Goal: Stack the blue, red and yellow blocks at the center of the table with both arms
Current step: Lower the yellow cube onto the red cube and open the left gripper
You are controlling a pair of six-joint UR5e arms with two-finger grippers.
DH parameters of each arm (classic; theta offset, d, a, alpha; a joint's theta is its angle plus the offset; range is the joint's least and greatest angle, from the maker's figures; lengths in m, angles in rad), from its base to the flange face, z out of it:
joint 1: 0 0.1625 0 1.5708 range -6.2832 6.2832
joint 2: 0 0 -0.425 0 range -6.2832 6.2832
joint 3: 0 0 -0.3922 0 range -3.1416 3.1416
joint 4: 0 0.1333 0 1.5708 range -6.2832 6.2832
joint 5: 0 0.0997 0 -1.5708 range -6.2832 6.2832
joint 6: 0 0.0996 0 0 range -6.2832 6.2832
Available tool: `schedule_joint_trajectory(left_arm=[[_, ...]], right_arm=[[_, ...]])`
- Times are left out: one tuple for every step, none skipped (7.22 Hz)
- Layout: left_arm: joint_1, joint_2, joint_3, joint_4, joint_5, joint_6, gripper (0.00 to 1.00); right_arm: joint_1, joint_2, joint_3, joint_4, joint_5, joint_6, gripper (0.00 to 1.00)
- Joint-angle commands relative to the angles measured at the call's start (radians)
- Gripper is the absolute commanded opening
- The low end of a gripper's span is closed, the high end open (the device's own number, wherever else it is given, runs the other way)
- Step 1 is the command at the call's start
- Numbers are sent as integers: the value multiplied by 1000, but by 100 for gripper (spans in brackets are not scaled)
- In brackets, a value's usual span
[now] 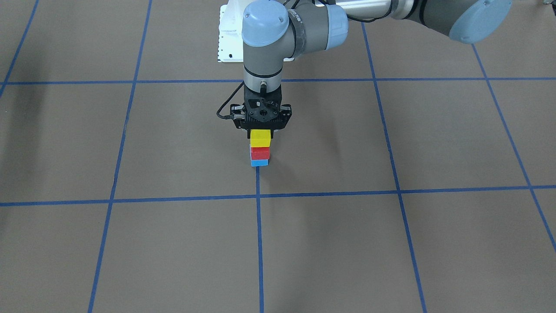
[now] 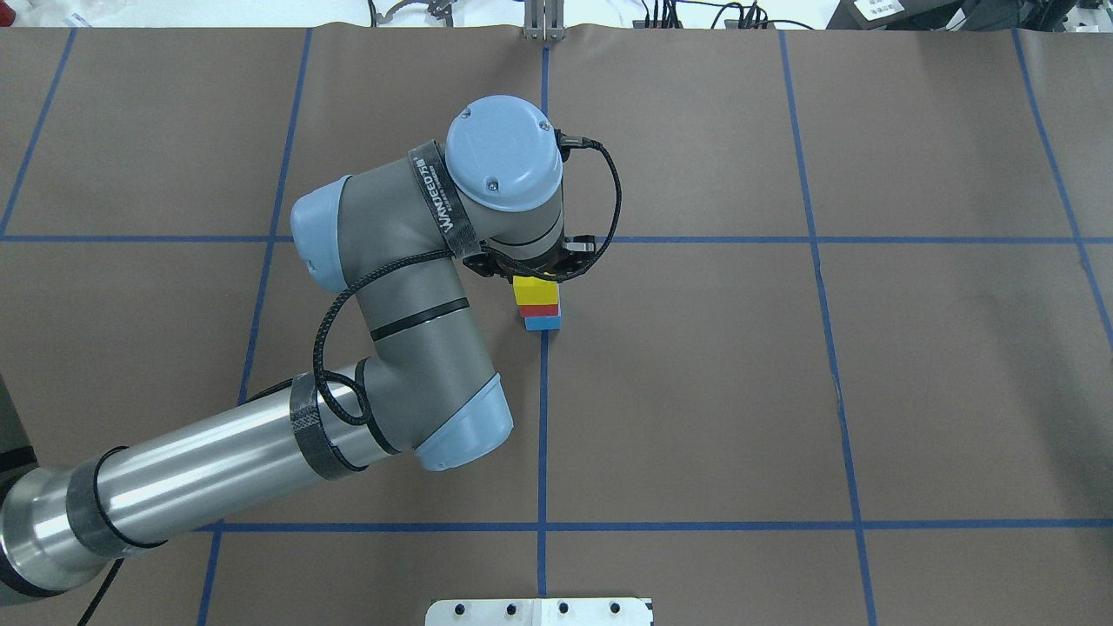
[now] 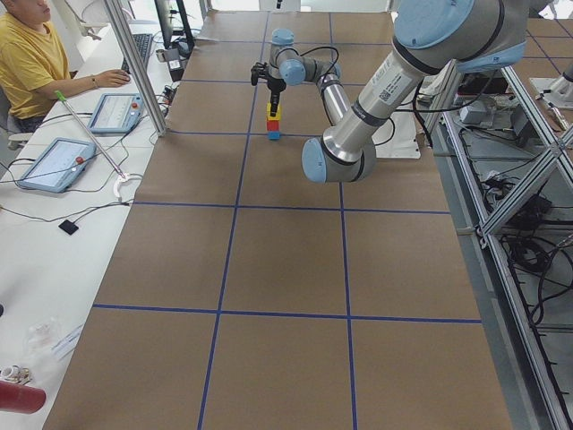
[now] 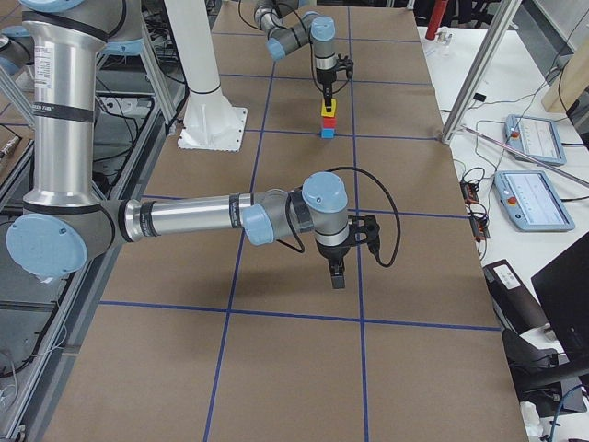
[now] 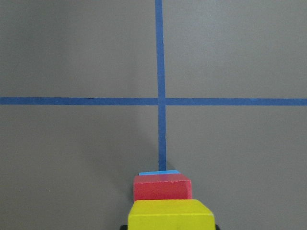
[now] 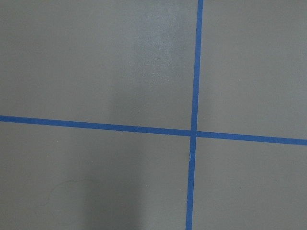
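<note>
At the table's centre stands a stack: a blue block (image 1: 259,163) at the bottom, a red block (image 1: 259,153) on it and a yellow block (image 1: 259,138) on top. My left gripper (image 1: 262,129) points straight down over the stack and is shut on the yellow block, which rests on the red one. The left wrist view shows the yellow block (image 5: 171,215) close below, then the red block (image 5: 162,188) and a sliver of the blue block (image 5: 159,172). My right gripper (image 4: 338,276) hangs above bare table far from the stack. I cannot tell whether it is open.
The robot's white base plate (image 1: 230,39) lies behind the stack. Blue tape lines (image 2: 543,417) grid the brown table. An operator (image 3: 31,58) sits at a side table with tablets (image 3: 55,163). The right wrist view shows only a tape crossing (image 6: 194,132).
</note>
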Motion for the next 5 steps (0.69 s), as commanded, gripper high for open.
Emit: schedule_joint_trajectory(left_arm=[[-2, -1, 10, 1, 7, -1, 51], [-2, -3, 10, 1, 7, -1, 51], [0, -3, 10, 1, 7, -1, 51], [0, -4, 11, -1, 7, -1, 54], [0, -7, 16, 1, 7, -1, 55]], right_arm=[[0, -1, -2, 0, 0, 0, 100], [0, -1, -2, 0, -1, 0, 100], [0, 1, -2, 0, -1, 0, 100], [0, -1, -2, 0, -1, 0, 100], [0, -1, -2, 0, -1, 0, 100]])
